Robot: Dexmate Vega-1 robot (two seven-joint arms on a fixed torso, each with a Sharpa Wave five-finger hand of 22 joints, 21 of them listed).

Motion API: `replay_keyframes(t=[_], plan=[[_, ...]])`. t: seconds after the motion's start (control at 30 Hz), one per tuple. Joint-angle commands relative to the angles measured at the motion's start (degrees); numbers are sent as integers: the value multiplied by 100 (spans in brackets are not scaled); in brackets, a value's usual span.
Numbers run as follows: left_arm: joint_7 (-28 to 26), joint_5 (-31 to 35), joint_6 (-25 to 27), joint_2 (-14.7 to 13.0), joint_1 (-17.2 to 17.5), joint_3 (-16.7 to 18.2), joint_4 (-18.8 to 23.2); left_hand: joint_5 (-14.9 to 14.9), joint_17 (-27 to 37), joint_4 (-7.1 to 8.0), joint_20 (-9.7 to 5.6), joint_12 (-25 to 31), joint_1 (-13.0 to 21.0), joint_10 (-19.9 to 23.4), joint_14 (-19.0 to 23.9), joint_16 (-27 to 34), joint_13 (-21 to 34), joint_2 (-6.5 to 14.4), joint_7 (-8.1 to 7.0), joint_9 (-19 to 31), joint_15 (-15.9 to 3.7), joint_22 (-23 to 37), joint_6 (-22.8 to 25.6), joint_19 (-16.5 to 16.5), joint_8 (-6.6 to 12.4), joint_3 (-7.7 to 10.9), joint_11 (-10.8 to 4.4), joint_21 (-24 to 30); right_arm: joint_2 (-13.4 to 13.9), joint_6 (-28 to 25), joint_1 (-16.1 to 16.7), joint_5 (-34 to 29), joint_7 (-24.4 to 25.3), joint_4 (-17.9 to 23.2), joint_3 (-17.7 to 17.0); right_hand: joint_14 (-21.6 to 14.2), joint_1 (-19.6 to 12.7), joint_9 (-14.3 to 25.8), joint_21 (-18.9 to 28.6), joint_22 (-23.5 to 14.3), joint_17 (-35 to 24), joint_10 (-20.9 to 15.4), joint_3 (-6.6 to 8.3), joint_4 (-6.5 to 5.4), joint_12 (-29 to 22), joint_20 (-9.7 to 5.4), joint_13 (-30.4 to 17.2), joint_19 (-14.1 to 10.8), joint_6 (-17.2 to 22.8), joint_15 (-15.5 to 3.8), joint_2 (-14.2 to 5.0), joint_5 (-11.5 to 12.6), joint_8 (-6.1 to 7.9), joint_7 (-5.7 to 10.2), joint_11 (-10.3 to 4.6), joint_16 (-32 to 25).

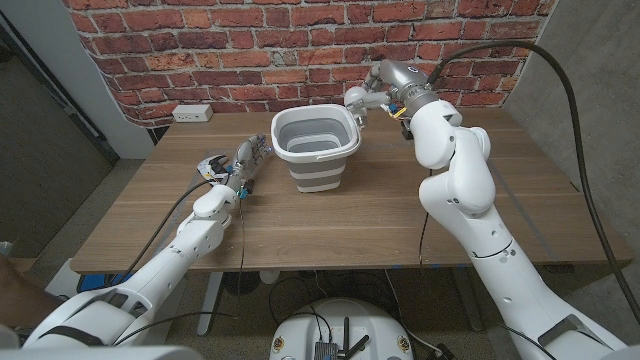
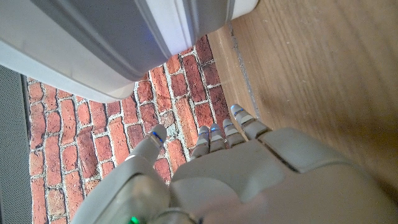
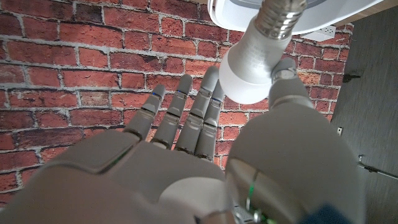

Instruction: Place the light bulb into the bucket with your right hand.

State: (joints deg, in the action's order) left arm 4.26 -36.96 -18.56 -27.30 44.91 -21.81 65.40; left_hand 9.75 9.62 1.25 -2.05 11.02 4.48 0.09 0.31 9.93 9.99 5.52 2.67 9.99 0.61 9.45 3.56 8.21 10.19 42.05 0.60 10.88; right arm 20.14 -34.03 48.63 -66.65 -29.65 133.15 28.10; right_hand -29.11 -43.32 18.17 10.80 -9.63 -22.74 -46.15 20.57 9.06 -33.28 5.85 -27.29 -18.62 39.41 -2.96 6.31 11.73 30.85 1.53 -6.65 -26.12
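Observation:
A white and grey collapsible bucket (image 1: 315, 150) stands on the wooden table (image 1: 520, 200) at the middle back. My right hand (image 1: 380, 84) hovers just above and behind its right rim and pinches the light bulb (image 1: 356, 98) between thumb and fingers. In the right wrist view the white bulb (image 3: 249, 71) points its metal screw base toward the bucket's rim (image 3: 224, 9), held by my right hand (image 3: 205, 162). My left hand (image 1: 245, 160) waits above the table left of the bucket, fingers stretched out and holding nothing. The left wrist view has this hand (image 2: 236, 174) close to the bucket's wall (image 2: 112, 43).
A white power strip (image 1: 192, 113) lies at the table's back left edge against the brick wall (image 1: 250, 40). A thick black cable (image 1: 560, 80) arcs over my right arm. Bare wood spreads in front of the bucket and to its right.

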Motion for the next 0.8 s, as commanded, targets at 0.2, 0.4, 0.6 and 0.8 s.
replay_keyframes(t=[0.2, 0.4, 0.6, 0.8], plan=[[-50, 53, -15, 41, 23, -48, 22, 11, 16, -50, -108, 2, 67, 23, -6, 36, 25, 496, -23, 12, 10, 34, 56, -35, 27, 15, -10, 9, 545, -207, -1087, 1452, 706, -729, 680, -20, -259, 0, -20, -1, -13, -390, -2, -40, -18, 45, -17, 18, 147, -545, -319, 33, 299, -5, -369, -14], [-38, 61, -22, 83, 4, -77, -3, 11, 14, -56, -108, 3, 72, 25, -8, 35, 25, 494, -22, 12, 10, 34, 55, -36, 26, 13, -17, 9, 646, -116, -1394, 1799, 1015, -1009, 1012, -16, -245, -8, -22, -1, -18, -383, -13, -46, -13, 61, -15, 39, 143, -518, -331, 33, 295, -7, -353, -14], [-107, 103, 27, 90, 3, -106, 40, 11, 14, -60, -111, 3, 76, 24, -10, 34, 25, 494, -24, 12, 9, 34, 54, -35, 25, 12, -16, 10, 692, -39, -1748, 2113, 1103, -1353, 1351, 16, -233, -16, -22, -1, -22, -374, -21, -52, -6, 70, -12, 48, 132, -526, -347, 34, 287, -14, -361, -3], [-89, 100, -1, 105, 9, -111, 39, 11, 14, -65, -108, 3, 80, 25, -10, 35, 25, 494, -27, 12, 8, 34, 55, -37, 25, 9, -7, 10, 703, -50, -2083, 2325, 1084, -1655, 1666, 27, -228, -27, -22, -1, -24, -354, -29, -49, 14, 76, 6, 62, 120, -510, -355, 37, 278, -20, -343, 1]])
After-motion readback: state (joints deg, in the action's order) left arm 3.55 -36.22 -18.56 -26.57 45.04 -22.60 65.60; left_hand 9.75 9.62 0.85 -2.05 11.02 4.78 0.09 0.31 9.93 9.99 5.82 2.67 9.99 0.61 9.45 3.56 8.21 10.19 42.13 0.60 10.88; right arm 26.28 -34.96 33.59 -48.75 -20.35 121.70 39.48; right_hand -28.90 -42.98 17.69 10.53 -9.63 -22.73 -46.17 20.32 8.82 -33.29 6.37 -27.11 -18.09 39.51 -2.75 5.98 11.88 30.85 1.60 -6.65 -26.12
